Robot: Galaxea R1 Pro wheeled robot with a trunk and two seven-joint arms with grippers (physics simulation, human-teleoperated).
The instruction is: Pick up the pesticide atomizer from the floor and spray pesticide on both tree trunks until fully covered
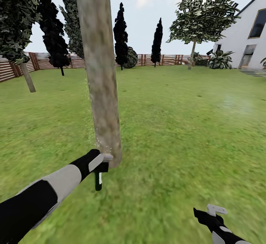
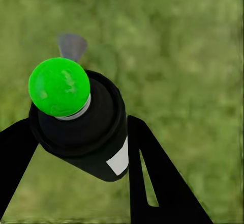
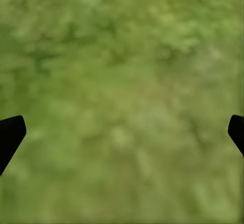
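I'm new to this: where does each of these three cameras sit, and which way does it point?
Head view: up on the robot's head, facing forward and down at the thick mottled grey-brown tree trunk; both arms show.
Left wrist view: on the left arm, looking along the left gripper at the small dark green-capped pesticide atomizer.
Right wrist view: on the right arm, looking past the right gripper.
All share the bright green grass floor.

A simulated home garden: a wide green lawn ringed by a brown slatted wooden fence, with a thick tree trunk close by, dark narrow trees behind, and a white house under cloudy sky.
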